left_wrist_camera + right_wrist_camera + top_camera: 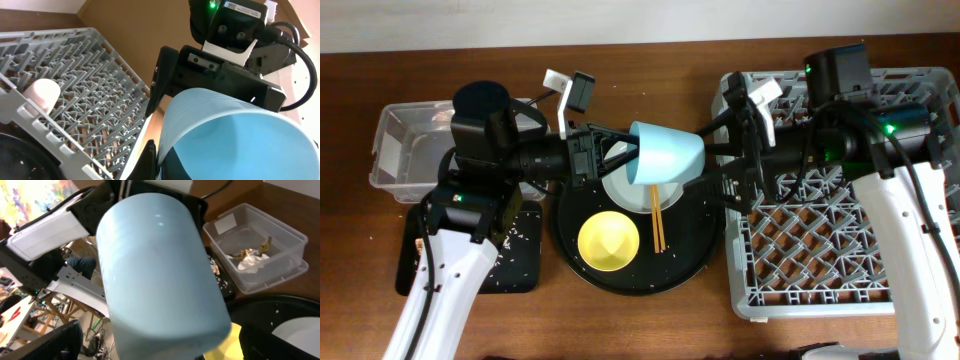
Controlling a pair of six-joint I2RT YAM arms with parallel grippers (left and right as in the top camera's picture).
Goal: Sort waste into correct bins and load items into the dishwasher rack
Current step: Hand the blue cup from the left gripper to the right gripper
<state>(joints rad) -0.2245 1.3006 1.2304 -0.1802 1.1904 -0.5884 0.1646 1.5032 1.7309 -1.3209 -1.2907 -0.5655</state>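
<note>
The light-blue cup (pixel 665 155) hangs on its side above the round black tray, between both arms. My left gripper (pixel 623 155) is shut on the cup's rim, one finger inside and one outside (pixel 162 160). My right gripper (pixel 722 152) is open, its fingers either side of the cup's base (pixel 165 345) with gaps showing. The pale grey plate (pixel 620 190), yellow bowl (pixel 609 241) and chopsticks (pixel 657 222) lie on the round tray. The pink cup (pixel 42 95) sits in the grey rack (pixel 820 260). The clear box (pixel 395 150) holds the paper ball (pixel 252 261) and brownish scraps (pixel 243 253).
The round black tray (pixel 570 215) lies between the rack and the shallow black tray (pixel 515 250), which is dusted with crumbs and partly hidden by my left arm. My right arm crosses the rack's left part. The clear box stands at the far left.
</note>
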